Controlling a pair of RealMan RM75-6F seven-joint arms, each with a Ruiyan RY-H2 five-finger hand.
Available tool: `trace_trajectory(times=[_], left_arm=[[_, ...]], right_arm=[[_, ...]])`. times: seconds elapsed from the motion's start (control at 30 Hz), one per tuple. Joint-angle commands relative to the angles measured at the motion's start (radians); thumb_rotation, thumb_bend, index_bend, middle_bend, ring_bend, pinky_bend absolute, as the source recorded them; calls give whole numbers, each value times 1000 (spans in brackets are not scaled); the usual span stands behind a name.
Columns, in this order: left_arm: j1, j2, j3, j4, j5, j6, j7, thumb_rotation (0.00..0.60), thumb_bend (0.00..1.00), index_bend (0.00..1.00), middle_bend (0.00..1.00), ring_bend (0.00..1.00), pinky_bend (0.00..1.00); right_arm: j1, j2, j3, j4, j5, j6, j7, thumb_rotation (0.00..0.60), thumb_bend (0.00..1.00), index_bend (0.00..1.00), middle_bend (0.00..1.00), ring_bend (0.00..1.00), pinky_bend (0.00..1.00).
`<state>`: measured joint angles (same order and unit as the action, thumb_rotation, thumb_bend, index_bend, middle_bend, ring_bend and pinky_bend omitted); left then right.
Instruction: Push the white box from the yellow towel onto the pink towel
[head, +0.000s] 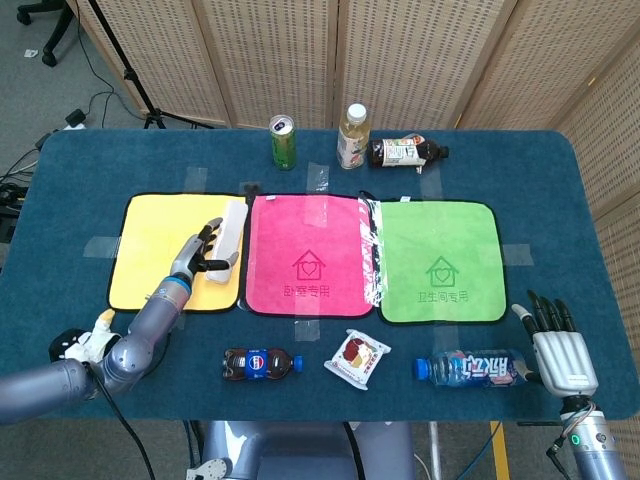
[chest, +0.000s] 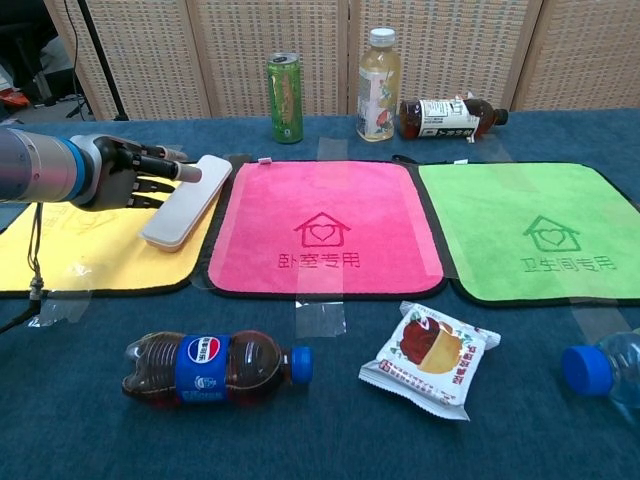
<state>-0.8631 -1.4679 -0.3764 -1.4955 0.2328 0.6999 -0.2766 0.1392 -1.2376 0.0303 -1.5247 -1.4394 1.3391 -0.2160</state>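
The long white box lies at the right edge of the yellow towel, its far end close to the border of the pink towel. My left hand is against the box's left side with fingers stretched out, holding nothing. My right hand rests open at the table's front right corner, right beside the water bottle's end; the chest view does not show it.
A green towel lies right of the pink one. A can, a tea bottle and a lying bottle line the back. Along the front lie a cola bottle, a snack packet and a water bottle.
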Motion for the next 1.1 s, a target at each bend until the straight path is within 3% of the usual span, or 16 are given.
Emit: trace_trajectory(times=[0.03, 1.1], left_arm=[[-6, -9, 1, 6, -5, 2, 9, 600, 396, 20, 0, 0, 21], [-29, -58, -36, -35, -41, 31, 61, 600, 395, 20, 0, 0, 22]], right_arm=[[0, 0, 0, 0, 0, 0, 1, 600, 0, 141, 0, 0, 0], [2, -2, -2, 8, -2, -2, 9, 600, 0, 141, 0, 0, 0]])
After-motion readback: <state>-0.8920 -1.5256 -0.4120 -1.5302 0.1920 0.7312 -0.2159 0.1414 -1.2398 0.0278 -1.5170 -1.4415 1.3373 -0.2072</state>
